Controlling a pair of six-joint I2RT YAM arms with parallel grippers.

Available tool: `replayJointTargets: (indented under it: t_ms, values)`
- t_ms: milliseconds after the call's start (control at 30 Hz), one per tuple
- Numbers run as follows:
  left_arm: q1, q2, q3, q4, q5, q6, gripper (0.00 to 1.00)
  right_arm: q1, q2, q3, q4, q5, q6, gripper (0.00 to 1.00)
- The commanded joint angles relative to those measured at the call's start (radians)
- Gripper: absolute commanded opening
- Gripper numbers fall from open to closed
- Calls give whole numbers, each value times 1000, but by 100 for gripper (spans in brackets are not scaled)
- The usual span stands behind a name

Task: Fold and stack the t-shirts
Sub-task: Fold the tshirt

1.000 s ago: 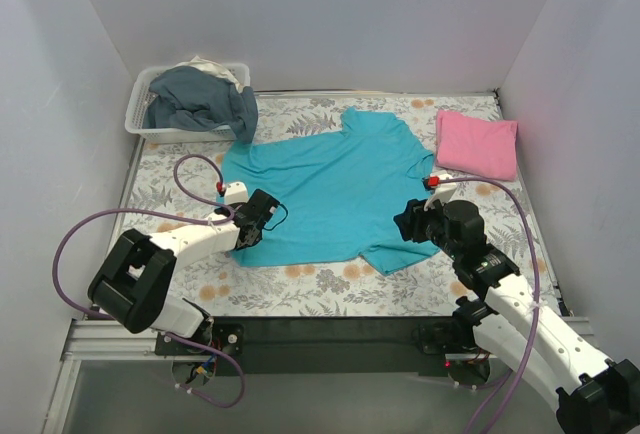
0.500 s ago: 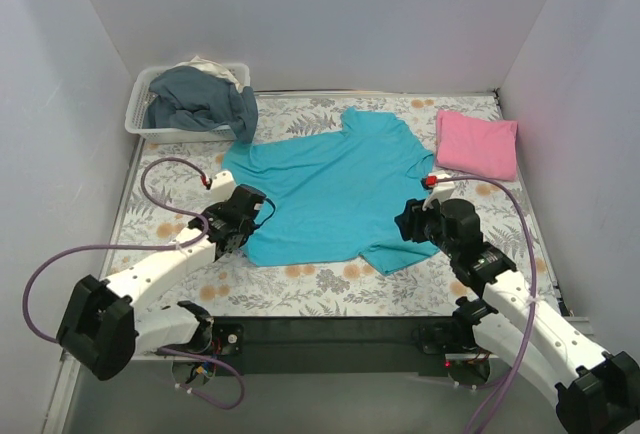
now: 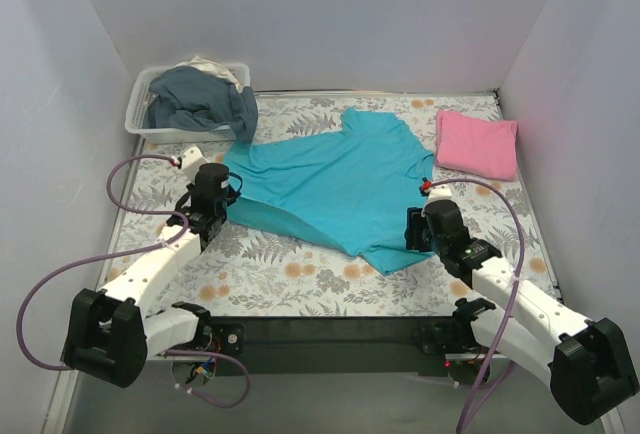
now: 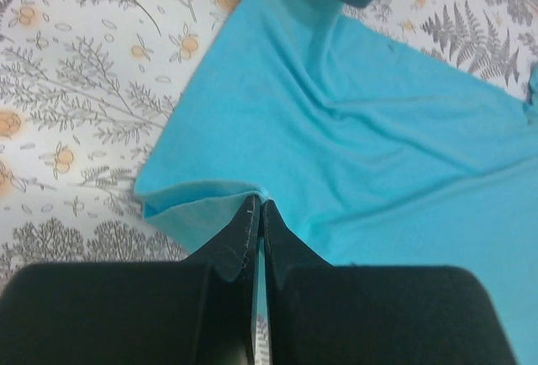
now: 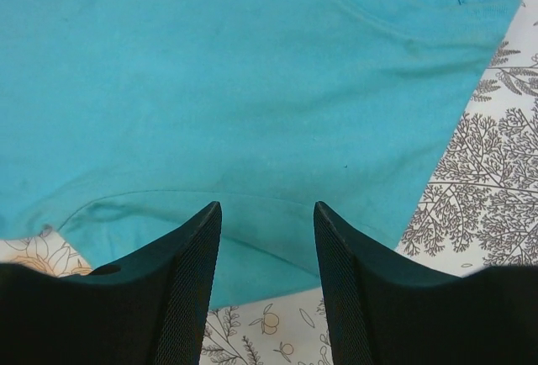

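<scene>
1. Fingers (image 4: pixel 239 243) of the left gripper (image 3: pixel 212 197) are pressed together on a turned-up edge of the teal t-shirt (image 3: pixel 335 189). Half a second ago this gripper sat nearer the front; it has since carried that corner toward the far left.
2. The shirt's near edge, earlier roughly parallel to the front, now slants from the left gripper down to the near-right corner.
3. The right gripper (image 3: pixel 418 229) hovers over that near-right corner with its fingers spread, gripping nothing, and has moved lower.
4. The teal shirt lies mid-table (image 3: pixel 300 289) with its near-left edge lifted, its narrow end toward the far wall and its long axis running far-left to near-right.
5. The pink t-shirt (image 3: pixel 477 144) lies folded at the far right, unmoved.
</scene>
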Motion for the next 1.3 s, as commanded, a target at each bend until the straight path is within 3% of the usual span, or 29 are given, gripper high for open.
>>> replayJointTargets:
  t_ms: [0,200,733,1267]
  values:
    - [57,32,15,141,81,67,0,2,6,-4,-11,44,52,43]
    - [134,107,29,227,207,79,0,7,37,-10,-71,11,106,39]
    - [155,107,4,246,269,81,0,132,-40,1,-287,47,267,37]
    - [161,90,7,234,269,86,0,154,46,-11,-202,87,290,38]
